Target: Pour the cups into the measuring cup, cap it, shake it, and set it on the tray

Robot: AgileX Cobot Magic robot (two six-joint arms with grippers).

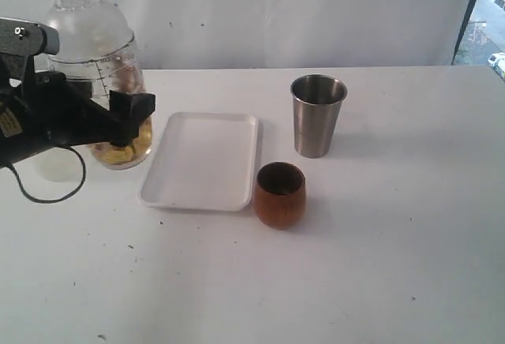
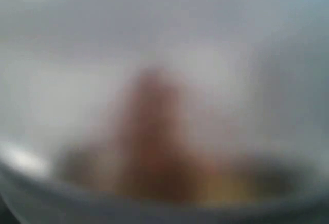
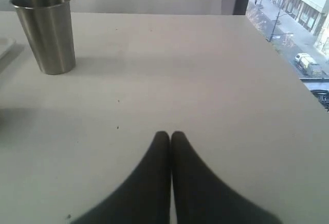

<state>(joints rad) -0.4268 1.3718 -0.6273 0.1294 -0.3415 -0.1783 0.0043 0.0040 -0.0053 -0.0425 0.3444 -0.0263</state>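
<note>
The measuring cup (image 1: 99, 60), a clear cylinder with a black scale, is held up off the table at the far left with the clear domed lid (image 1: 83, 13) on top and yellow-brown contents at its bottom. My left gripper (image 1: 106, 106) is shut around its lower half, one black finger (image 1: 132, 109) across the front. The left wrist view is a close blur of the measuring cup (image 2: 154, 131). The white tray (image 1: 201, 158) lies just right of it. The steel tumbler (image 1: 318, 115) (image 3: 46, 31) and the brown wooden cup (image 1: 279, 194) stand right of the tray. My right gripper (image 3: 170, 135) is shut and holds nothing, well above bare table.
A pale frosted object (image 1: 54, 166) shows behind the left arm's cable (image 1: 47, 194). The table's right edge (image 3: 288, 64) runs beside a window. A corner of the tray (image 3: 5, 44) shows next to the tumbler.
</note>
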